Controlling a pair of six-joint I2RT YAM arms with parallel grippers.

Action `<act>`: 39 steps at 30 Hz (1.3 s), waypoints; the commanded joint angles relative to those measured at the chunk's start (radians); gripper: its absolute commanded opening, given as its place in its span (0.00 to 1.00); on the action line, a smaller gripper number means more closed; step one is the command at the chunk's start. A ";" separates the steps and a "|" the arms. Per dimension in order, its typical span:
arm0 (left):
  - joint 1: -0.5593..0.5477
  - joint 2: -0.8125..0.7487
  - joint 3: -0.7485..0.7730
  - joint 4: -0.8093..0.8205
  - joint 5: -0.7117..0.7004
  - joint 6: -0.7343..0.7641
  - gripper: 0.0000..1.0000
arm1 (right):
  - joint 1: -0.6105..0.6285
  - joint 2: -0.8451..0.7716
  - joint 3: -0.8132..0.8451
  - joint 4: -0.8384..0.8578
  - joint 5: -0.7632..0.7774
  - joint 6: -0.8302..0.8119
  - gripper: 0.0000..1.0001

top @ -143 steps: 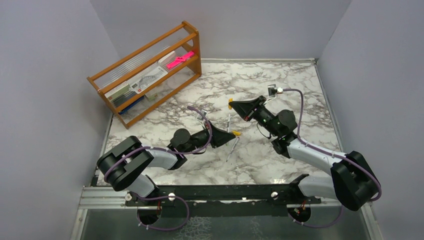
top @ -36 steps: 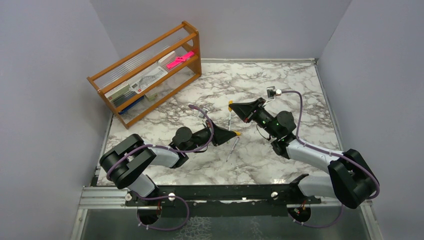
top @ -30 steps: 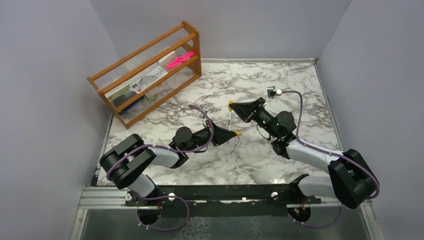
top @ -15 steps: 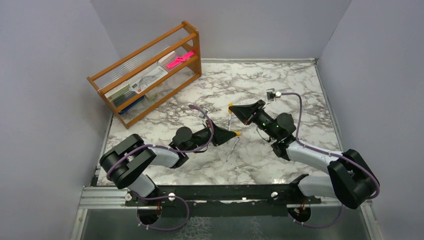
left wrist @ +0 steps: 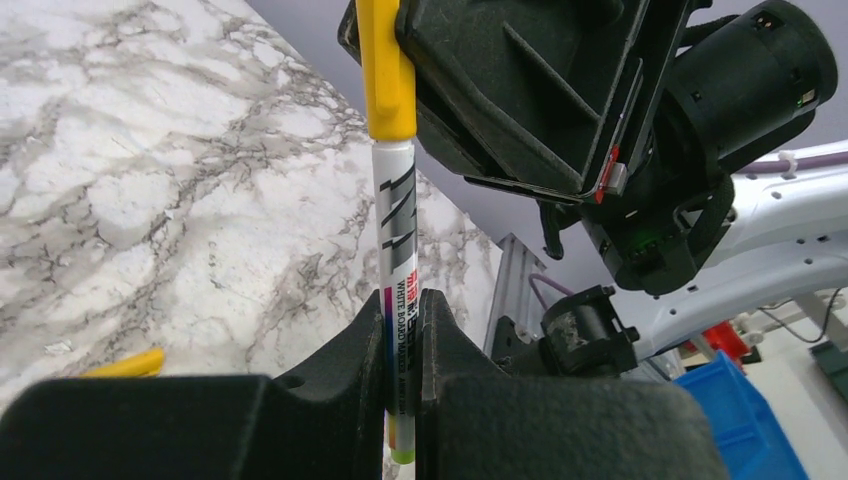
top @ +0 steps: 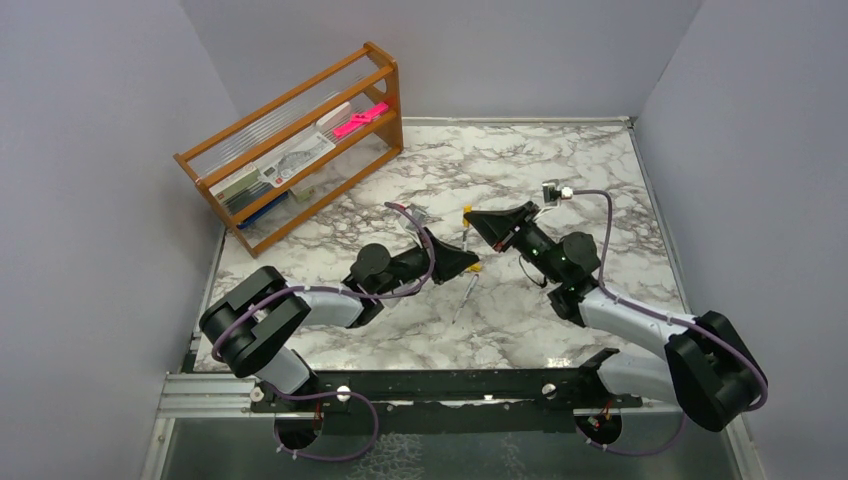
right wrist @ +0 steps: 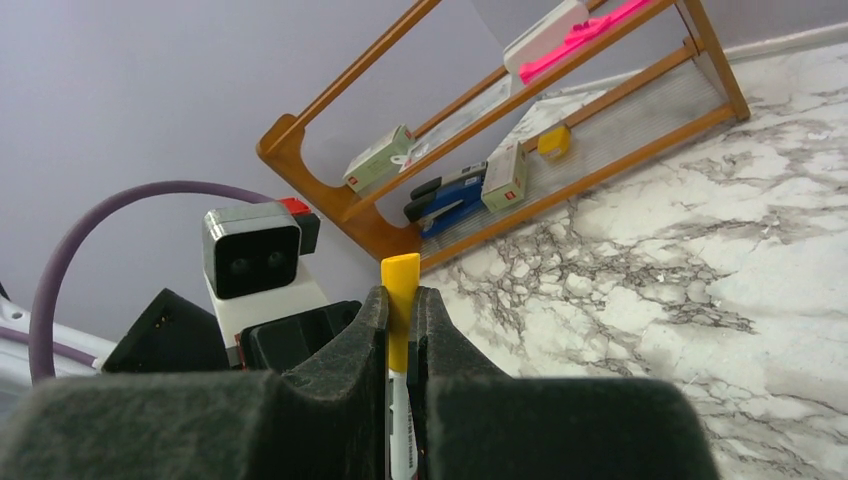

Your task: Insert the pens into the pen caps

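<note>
My left gripper (top: 463,261) (left wrist: 402,312) is shut on the lower barrel of a white pen (left wrist: 394,225) (top: 464,238) printed "white board marker", held upright above the table. A yellow pen cap (left wrist: 387,70) (right wrist: 401,272) (top: 467,211) sits on the pen's upper end. My right gripper (top: 474,219) (right wrist: 400,305) is shut on that cap, and the barrel (right wrist: 397,425) shows below between its fingers. A second pale pen (top: 466,294) lies on the marble in front of the grippers. A loose yellow cap (top: 474,267) (left wrist: 125,364) lies beside the left gripper.
A wooden rack (top: 300,150) (right wrist: 330,190) stands at the back left, holding a bright pink flat item (top: 360,118), boxes and a dark stapler. Grey walls enclose the marble table (top: 560,170) on three sides.
The two grippers have drawn closer together. The left gripper moved up and away from me with the pen, and the right wrist shifted slightly right and nearer. The capped pen stays between them.
</note>
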 commanded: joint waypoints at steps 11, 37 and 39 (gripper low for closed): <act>0.010 0.065 0.000 0.300 0.169 0.375 0.00 | 0.009 -0.154 0.020 -0.252 -0.089 -0.161 0.14; 0.010 0.114 0.044 0.244 0.276 0.410 0.00 | 0.009 -0.269 0.130 -0.460 -0.080 -0.306 0.46; 0.009 0.113 0.045 0.239 0.278 0.409 0.00 | 0.009 -0.262 0.128 -0.455 -0.091 -0.300 0.29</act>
